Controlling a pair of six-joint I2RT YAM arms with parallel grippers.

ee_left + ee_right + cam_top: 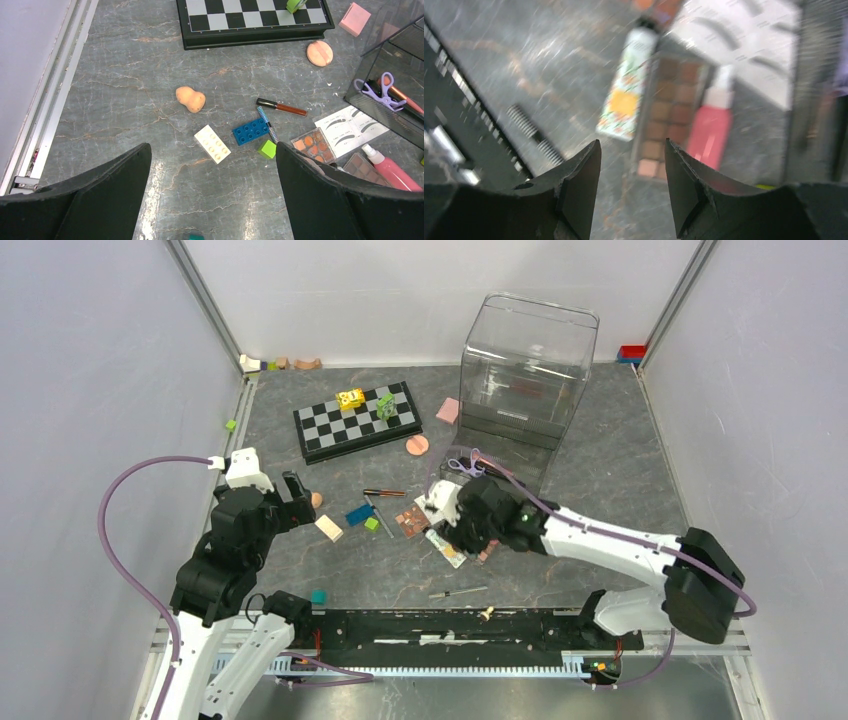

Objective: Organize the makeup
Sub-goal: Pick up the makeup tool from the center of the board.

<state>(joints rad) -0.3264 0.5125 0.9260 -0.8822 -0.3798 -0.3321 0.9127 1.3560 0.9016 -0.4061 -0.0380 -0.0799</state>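
Note:
My right gripper (pixel 633 150) hangs open just above the near end of the brown-pink eyeshadow palette (pixel 669 115), with nothing between its fingers. A cream flowered tube (pixel 626 105) lies left of the palette and a pink tube (pixel 711 132) lies right of it. The white lash card (pixel 749 50) is beyond them. My left gripper (pixel 212 145) stands wide open and empty over bare table. Ahead of it are a peach sponge (pixel 190 99), a brown lip gloss (pixel 282 107) and an orange palette (pixel 313 145). A purple curler (pixel 376 91) sits in the clear organizer.
A chessboard (pixel 355 420) with toy blocks lies at the back left, and a tall clear box (pixel 525 360) stands at the back right. Cream (pixel 213 144), blue (pixel 250 131) and green (pixel 267 149) blocks lie mid-table. A thin brush (pixel 458 592) rests near the front rail.

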